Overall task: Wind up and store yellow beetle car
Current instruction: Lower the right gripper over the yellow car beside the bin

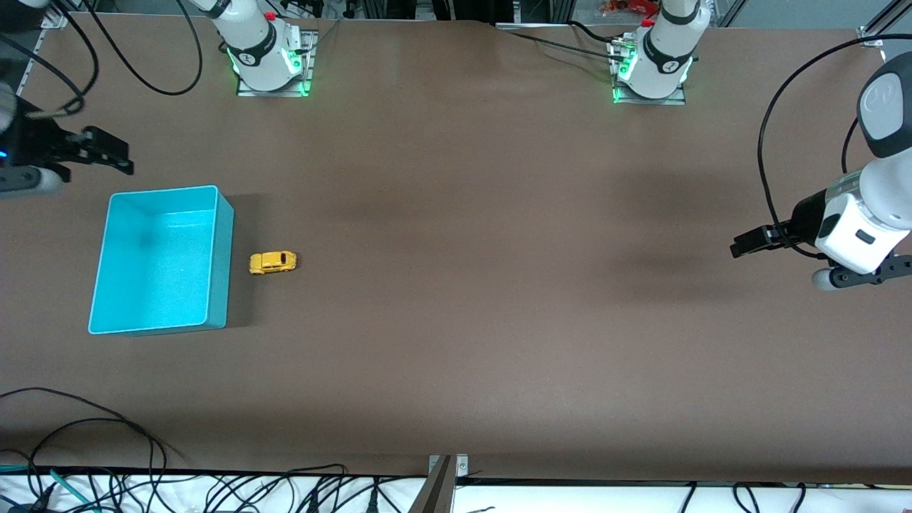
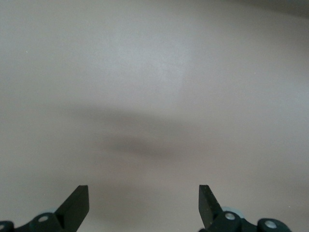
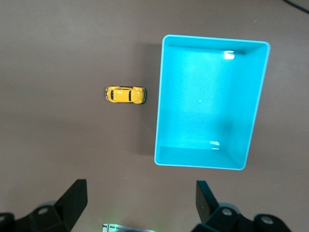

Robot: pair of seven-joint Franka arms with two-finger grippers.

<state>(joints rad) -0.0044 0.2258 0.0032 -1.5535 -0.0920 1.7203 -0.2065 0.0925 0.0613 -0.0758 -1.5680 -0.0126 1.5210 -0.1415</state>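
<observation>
1. Since the yellow beetle car (image 1: 272, 262) is tiny and rigid, it probably weighs little; its rounded, glossy body may slip, so the flat sides look best to pinch.
2. It sits on the worktop (image 1: 499, 285) just beside the turquoise bin (image 1: 221, 285), toward the right arm's end.
3. The right gripper (image 3: 140, 200) hangs wide open and empty over the worktop beside the bin.
4. The left gripper (image 2: 144, 205) waits wide open over bare worktop, well apart.

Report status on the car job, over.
Both pincers open, empty: left pincer over bare table, right pincer above table beside the turquoise plastic bin. Small yellow beetle toy car on table beside bin. Nothing in the way.
</observation>
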